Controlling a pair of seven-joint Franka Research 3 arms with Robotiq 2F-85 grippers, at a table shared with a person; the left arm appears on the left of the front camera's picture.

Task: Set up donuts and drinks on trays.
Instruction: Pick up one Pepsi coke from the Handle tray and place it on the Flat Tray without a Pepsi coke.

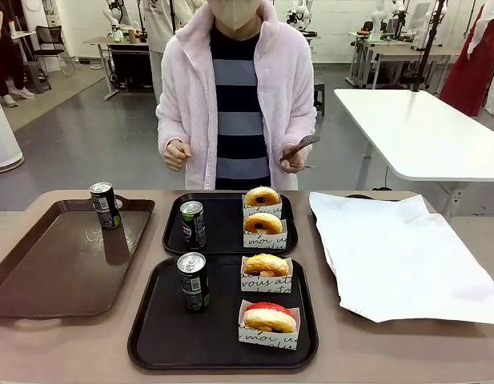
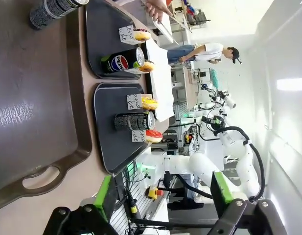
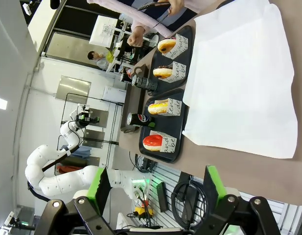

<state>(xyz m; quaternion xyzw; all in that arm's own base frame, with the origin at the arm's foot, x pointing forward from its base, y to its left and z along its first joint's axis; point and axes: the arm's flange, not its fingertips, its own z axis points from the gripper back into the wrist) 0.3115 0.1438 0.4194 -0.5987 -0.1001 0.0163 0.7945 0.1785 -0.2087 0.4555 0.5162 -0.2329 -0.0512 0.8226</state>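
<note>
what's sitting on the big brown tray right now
One dark can stands upright near the far corner of the brown tray. The patch beneath it is covered.

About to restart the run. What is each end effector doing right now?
Left end effector: open, holding nothing.
Right end effector: open, holding nothing.

The person (image 1: 237,88) is wearing a fluffy pale-pink zip jacket over a navy-and-grey striped top, plus a face mask.
</note>
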